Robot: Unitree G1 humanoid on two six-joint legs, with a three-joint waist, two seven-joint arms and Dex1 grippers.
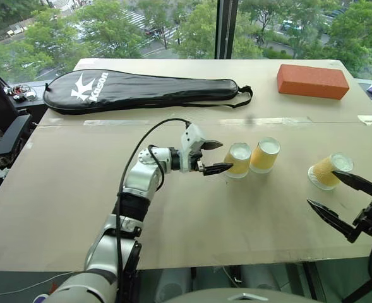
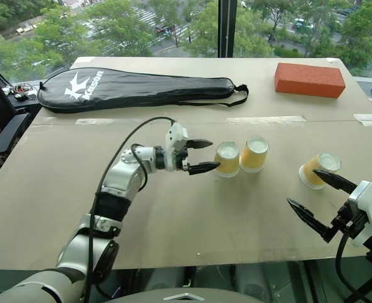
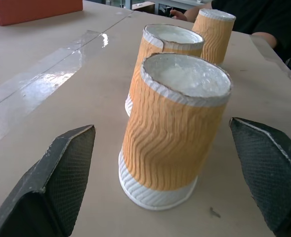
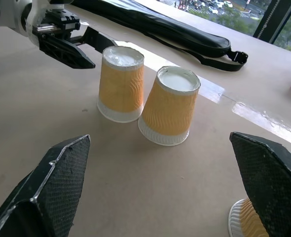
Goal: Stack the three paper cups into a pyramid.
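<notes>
- Cups: two stand upside down, side by side mid-table (image 1: 78,183): left cup (image 1: 239,159), middle cup (image 1: 264,154).
- Your third cup (image 1: 328,171) stands apart, right.
- Your right gripper (image 1: 335,203), jaws spread, sits just near of it, closer than your left gripper (image 1: 212,156), also spread.

Three orange paper cups, inverted on the table: two (image 1: 239,160) (image 1: 264,155) touching at centre; third (image 1: 327,171) apart at 3 o'clock.
</notes>
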